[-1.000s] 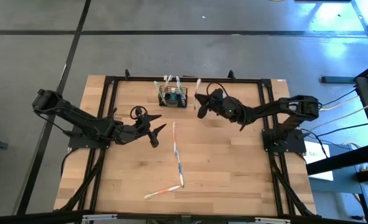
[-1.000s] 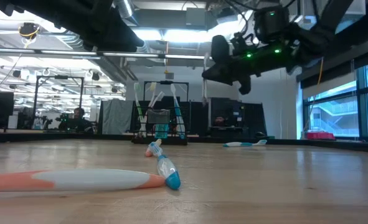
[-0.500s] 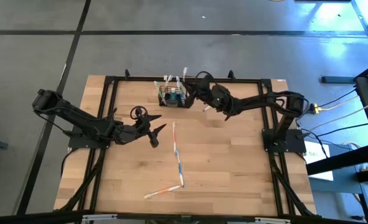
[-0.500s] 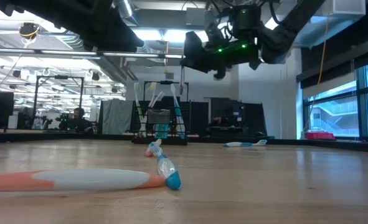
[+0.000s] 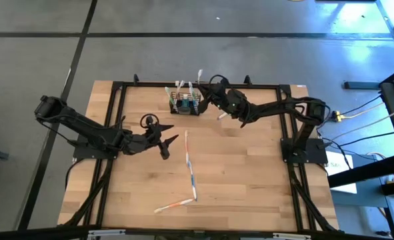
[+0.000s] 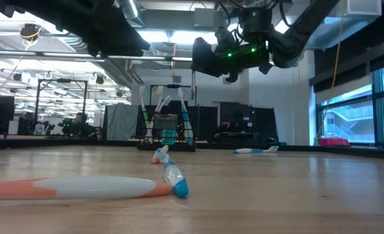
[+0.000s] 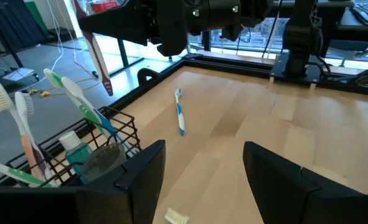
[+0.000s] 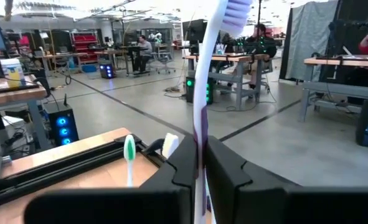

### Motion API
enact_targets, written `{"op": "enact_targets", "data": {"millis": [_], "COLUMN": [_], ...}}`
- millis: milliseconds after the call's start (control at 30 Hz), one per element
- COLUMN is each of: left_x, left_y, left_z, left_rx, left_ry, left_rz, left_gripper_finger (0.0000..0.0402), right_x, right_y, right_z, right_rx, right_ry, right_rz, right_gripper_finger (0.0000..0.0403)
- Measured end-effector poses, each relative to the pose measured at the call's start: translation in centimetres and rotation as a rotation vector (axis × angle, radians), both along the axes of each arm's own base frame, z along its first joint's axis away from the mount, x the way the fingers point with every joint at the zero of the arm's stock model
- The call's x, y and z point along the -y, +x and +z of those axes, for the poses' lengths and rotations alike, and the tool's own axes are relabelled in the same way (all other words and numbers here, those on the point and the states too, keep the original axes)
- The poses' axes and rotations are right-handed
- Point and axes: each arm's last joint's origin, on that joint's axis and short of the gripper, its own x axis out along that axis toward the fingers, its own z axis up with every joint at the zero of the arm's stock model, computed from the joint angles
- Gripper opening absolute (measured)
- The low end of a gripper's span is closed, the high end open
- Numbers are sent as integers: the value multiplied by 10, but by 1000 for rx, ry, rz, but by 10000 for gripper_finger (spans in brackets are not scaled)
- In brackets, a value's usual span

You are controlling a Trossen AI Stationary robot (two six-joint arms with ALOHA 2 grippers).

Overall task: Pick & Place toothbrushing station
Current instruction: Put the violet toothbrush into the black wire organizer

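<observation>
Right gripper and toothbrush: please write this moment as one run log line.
right gripper: shut on purple toothbrush | above basket | left gripper: open, mid-table

The held toothbrush (image 8: 202,93) is cut off below the right gripper's fingers (image 8: 224,171).

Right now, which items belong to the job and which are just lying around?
In the job:
- wire-mesh basket with brushes standing in it
- purple toothbrush, shut in the right gripper above the basket

Lying about:
- blue toothbrush mid-table
- orange toothbrush at the near edge
- left gripper, open, waiting
</observation>
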Motion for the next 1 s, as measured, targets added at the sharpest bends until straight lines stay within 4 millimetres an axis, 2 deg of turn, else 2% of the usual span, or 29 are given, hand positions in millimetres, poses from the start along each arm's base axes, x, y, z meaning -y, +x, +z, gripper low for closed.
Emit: {"op": "enact_targets", "data": {"millis": [333, 800, 1000], "left_x": [0, 0, 0], "left_y": [0, 0, 0], "left_z": [0, 0, 0], "left_rx": [-1, -1, -1], "left_ry": [-1, 0, 0], "left_rz": [-4, -4, -4], "left_gripper_finger": [212, 212, 212], "right_x": [4, -8, -12], "right_y": [14, 19, 19], "right_z": [-43, -56, -60], "right_rx": [25, -7, -42], "right_ry": [12, 51, 69], "right_rz": [22, 51, -11], "right_gripper_finger": [27, 27, 27]}}
